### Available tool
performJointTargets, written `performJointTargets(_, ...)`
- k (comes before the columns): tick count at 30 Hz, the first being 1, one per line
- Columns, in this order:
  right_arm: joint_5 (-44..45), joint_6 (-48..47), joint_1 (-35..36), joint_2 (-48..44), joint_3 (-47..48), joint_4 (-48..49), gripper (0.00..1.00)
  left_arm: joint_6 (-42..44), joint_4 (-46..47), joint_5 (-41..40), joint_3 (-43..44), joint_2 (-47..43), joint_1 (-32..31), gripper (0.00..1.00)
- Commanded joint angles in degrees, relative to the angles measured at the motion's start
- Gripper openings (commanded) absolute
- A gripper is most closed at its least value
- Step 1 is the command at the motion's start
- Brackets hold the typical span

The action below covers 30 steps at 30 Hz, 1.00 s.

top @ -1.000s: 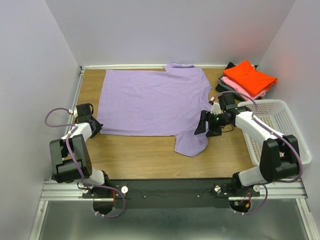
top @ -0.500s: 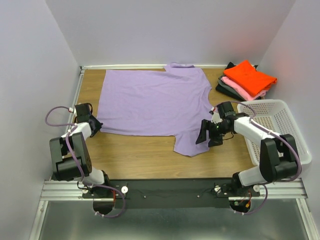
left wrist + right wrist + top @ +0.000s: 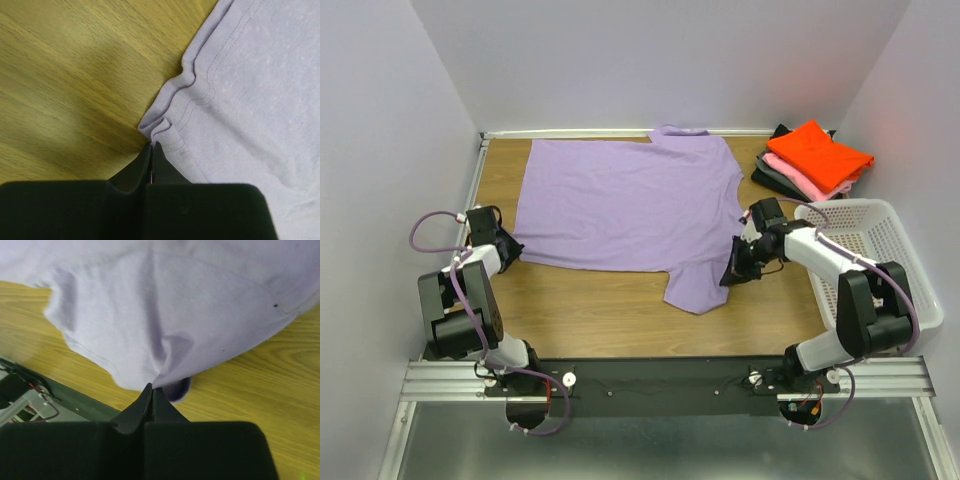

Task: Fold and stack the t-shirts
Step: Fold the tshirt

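Note:
A large lavender-purple t-shirt lies spread flat across the wooden table. My left gripper is shut on its near-left hem corner, the cloth bunched at the fingertips. My right gripper is shut on the edge of the near-right sleeve, which is pulled into a small peak at the jaws. At the back right sits a pile of folded t-shirts: an orange-red one on top, a pink one under it and a dark grey one at the bottom.
A white plastic mesh basket stands at the right edge, just beside my right arm. Lavender walls close in the table on three sides. Bare wood shows between the shirt and the black rail at the near edge.
My right gripper has moved in over the near-right sleeve and closed on its edge; it stood open before. The left gripper stays shut on the hem corner.

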Motion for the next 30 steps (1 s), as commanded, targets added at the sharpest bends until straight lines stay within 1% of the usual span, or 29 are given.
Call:
performJointTargets(1,1.1,4.2,0.3,0.4,7.9,-1.4,0.02,1.4,-0.1,1.2,-0.4,1.1,1.2,0.0)
performJointTargets(3,1.2,5.6,0.4,1.7,11.5,-1.5,0.02,1.8,-0.1,1.4,-0.2,1.3,1.6,0.0)
performJointTargets(4,1.2,6.0,0.3,3.7,13.2,-1.5,0.02,2.0,0.0,1.4,0.0,1.5,1.8,0.0)
performJointTargets(6,1.2,7.1,0.3,8.2,19.8,-1.5,0.02,2.6,-0.3,1.6,0.8,2.2,2.1,0.0)
performJointTargets(7,1.3,7.2,0.4,10.1,19.9,-1.5,0.02,2.9,-0.4,1.7,1.1,2.5,2.1,0.0)
performJointTargets(9,1.9,8.1,0.3,13.4,23.9,-1.5,0.04,3.5,-0.6,1.9,2.0,3.4,2.4,0.0)
performJointTargets(10,1.9,8.2,0.3,16.8,26.3,-1.4,0.14,3.7,-0.7,2.2,2.4,3.7,2.6,0.0)
performJointTargets(13,2.2,9.1,0.4,19.6,28.8,-1.4,0.36,4.1,-0.8,2.6,3.2,5.0,2.7,0.0)
performJointTargets(14,2.1,9.1,0.4,19.6,29.4,-1.4,0.47,4.2,-0.8,2.8,3.6,5.6,2.8,0.0)
performJointTargets(16,3.8,9.1,0.3,18.4,28.9,-1.5,0.57,4.2,-1.0,3.2,4.1,6.0,2.8,0.0)
performJointTargets(17,4.7,9.0,0.3,17.2,28.5,-1.6,0.64,4.0,-1.0,3.2,4.3,6.1,2.8,0.0)
performJointTargets(20,8.5,10.0,0.4,10.3,25.3,-1.9,0.71,4.0,-1.0,3.3,4.8,6.6,2.9,0.0)
performJointTargets(21,9.4,10.6,0.4,10.3,23.9,-1.9,0.71,4.0,-1.0,3.3,4.9,6.7,2.8,0.0)
performJointTargets(22,10.9,11.6,0.4,6.9,21.7,-1.9,0.71,4.0,-1.1,3.4,5.1,6.9,2.8,0.0)
performJointTargets(24,12.5,12.4,0.4,3.9,19.1,-1.9,0.68,4.0,-1.2,3.3,5.3,7.2,2.8,0.0)
performJointTargets(25,12.8,12.7,0.4,1.8,16.7,-1.9,0.61,4.0,-1.4,3.3,5.6,7.4,2.8,0.0)
performJointTargets(27,13.4,12.4,0.4,0.7,14.6,-1.9,0.56,4.0,-1.5,3.4,5.8,7.8,2.8,0.0)
performJointTargets(30,14.5,11.0,0.4,1.8,12.1,-1.7,0.48,4.2,-1.9,3.3,6.3,8.1,2.8,0.0)
